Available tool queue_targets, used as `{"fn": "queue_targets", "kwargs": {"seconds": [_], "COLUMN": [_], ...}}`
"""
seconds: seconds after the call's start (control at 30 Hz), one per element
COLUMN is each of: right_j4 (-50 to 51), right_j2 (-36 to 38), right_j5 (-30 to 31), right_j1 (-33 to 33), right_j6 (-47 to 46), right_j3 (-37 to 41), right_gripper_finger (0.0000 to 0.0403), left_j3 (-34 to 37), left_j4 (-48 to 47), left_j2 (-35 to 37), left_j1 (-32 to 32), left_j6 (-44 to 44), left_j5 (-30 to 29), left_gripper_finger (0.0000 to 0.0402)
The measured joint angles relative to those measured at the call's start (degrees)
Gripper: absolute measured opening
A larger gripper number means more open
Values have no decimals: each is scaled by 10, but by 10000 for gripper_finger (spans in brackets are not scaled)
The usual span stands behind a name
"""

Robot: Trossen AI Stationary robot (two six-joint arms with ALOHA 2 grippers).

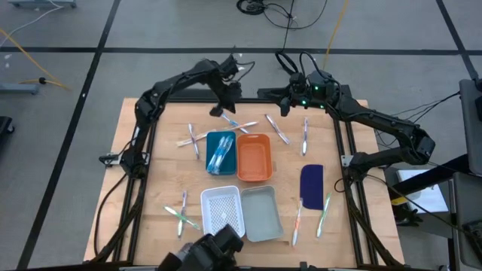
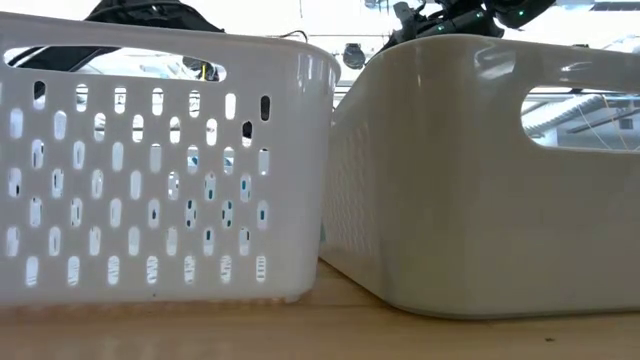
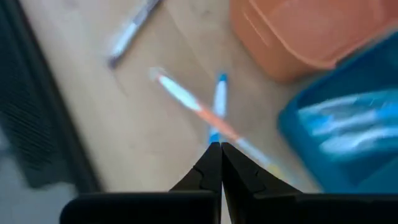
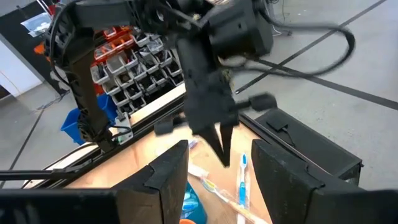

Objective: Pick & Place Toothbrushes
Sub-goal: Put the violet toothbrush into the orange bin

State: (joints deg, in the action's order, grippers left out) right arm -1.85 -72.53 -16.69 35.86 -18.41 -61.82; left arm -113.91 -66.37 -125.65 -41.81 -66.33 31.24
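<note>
Toothbrushes (image 1: 183,213) lie scattered on the desk (image 1: 143,196), some already in the blue tray (image 1: 221,151). Near the far edge, the left gripper (image 1: 219,111), fingers (image 3: 210,167) pressed together and empty, hangs over a crossed pair (image 3: 205,115); it should open before descending. The right gripper (image 4: 219,163) waits, fingers apart.

The wooden table (image 1: 151,188) carries four trays (image 1: 254,156), scattered toothbrushes (image 1: 278,129).

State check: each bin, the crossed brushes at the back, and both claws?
Blue bin: holds toothbrushes.
Orange bin: empty.
White perforated basket: looks empty.
Grey bin: empty.
Crossed toothbrushes: lying on the table.
Left claw: shut, empty, above the crossed pair.
Right claw: open, empty.
</note>
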Motion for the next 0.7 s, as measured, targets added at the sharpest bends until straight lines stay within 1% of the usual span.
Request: {"fn": "queue_targets", "kwargs": {"seconds": [0.13,0.3,0.37,0.47,0.53,0.6,0.7], "right_j4": [0,4,28,80,109,112,98], "right_j2": [0,0,0,-9,-23,-41,-75], "right_j5": [0,0,0,2,1,-2,-36], "right_j1": [0,0,1,5,5,5,6], "right_j6": [0,0,3,23,32,44,54], "right_j3": [0,0,0,0,0,0,-3], "right_gripper_finger": [169,169,169,169,169,169,169], "left_j3": [1,1,1,1,1,1,1], "left_j4": [2,0,1,1,-1,-9,-14], "left_j2": [-13,2,13,27,36,48,66], "left_j1": [16,31,29,12,2,-7,-19], "left_j6": [115,146,150,174,198,219,231], "left_j5": [-10,-40,-21,28,37,47,80], "left_gripper_finger": [6,4,2,6,5,2,5]}}
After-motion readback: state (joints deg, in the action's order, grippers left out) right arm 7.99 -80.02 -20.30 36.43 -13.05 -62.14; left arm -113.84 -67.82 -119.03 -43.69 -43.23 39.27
